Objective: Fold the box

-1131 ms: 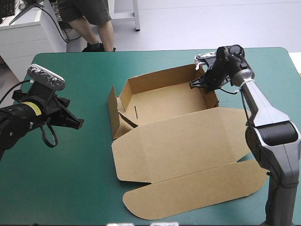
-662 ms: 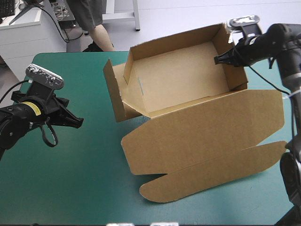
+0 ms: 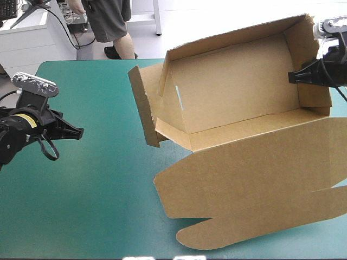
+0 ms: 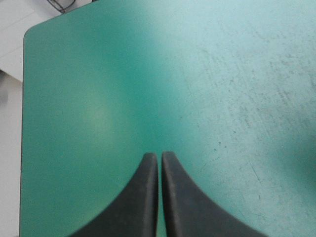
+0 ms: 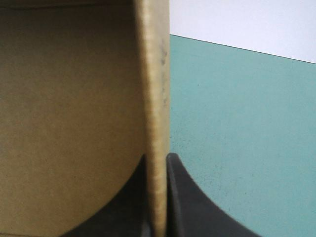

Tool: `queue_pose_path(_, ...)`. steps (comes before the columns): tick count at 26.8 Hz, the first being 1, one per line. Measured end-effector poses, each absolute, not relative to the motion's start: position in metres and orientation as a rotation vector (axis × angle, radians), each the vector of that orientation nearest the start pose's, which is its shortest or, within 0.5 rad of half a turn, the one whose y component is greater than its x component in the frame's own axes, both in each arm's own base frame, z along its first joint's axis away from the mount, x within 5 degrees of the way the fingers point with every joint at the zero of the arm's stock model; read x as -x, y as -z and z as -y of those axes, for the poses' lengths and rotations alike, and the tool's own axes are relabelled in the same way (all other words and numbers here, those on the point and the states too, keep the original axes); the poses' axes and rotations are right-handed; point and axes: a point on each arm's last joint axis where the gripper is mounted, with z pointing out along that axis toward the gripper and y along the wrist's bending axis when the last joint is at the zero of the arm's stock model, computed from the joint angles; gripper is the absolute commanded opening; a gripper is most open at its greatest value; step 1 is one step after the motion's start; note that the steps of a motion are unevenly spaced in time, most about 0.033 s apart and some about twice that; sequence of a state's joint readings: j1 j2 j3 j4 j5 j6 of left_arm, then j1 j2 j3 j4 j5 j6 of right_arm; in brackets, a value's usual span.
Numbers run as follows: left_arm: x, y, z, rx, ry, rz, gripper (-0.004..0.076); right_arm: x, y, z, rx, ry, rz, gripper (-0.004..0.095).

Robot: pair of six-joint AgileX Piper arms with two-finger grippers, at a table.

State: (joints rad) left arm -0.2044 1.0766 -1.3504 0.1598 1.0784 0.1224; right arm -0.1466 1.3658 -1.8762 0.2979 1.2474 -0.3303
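Note:
The brown box (image 3: 233,92) hangs lifted and tilted above the table, an open tray with its walls up and its inside facing the camera. Its long lid (image 3: 255,184) droops down toward the near right of the table. My right gripper (image 3: 295,77) is shut on the tray's right wall, and the right wrist view shows that wall's edge (image 5: 157,128) pinched between the fingers (image 5: 185,197). At the table's left side my left gripper (image 3: 78,130) is shut, holding nothing, clear of the box. Only teal-green cover (image 4: 197,89) lies ahead of the left gripper (image 4: 160,157).
One loose side flap (image 3: 142,103) sticks out from the tray's left end, toward the left arm. Bare teal-green cover (image 3: 92,195) stretches across the near left of the table. A person stands beyond the far edge, away from the tabletop.
The right gripper has raised the box off the table and carried it up and to the right, lid trailing below. The left arm drew back slightly to the left.

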Motion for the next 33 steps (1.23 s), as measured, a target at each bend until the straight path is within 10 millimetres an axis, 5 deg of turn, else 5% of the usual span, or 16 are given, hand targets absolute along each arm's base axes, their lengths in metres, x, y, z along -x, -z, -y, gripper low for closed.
queue_pose_path(7,-0.222,-0.407,-0.016,-0.27,0.16,-2.334,0.0018,-0.246,-0.515,0.009,0.251,-0.139,-2.155,-0.0019)
queue_pose_path(12,-0.23,-0.357,-0.045,-0.147,0.359,-2.317,0.0018,-0.246,-0.516,0.007,0.259,-0.17,-2.149,-0.0019)
queue_pose_path(20,-0.237,-0.294,-0.05,0.07,0.479,-2.185,0.0023,-0.246,-0.516,0.004,0.268,-0.215,-2.137,-0.0019)
queue_pose_path(24,-0.244,-0.276,-0.049,0.113,0.582,-2.171,0.013,-0.245,-0.517,0.002,0.277,-0.231,-2.13,-0.0019)
queue_pose_path(30,-0.26,-0.267,-0.038,0.0,0.863,-2.05,0.0459,-0.245,-0.518,0.0,0.297,-0.256,-2.118,-0.0019)
queue_pose_path(33,-0.267,-0.267,-0.022,-0.102,0.914,-2.032,0.0494,-0.245,-0.518,-0.001,0.302,-0.26,-2.114,-0.0019)
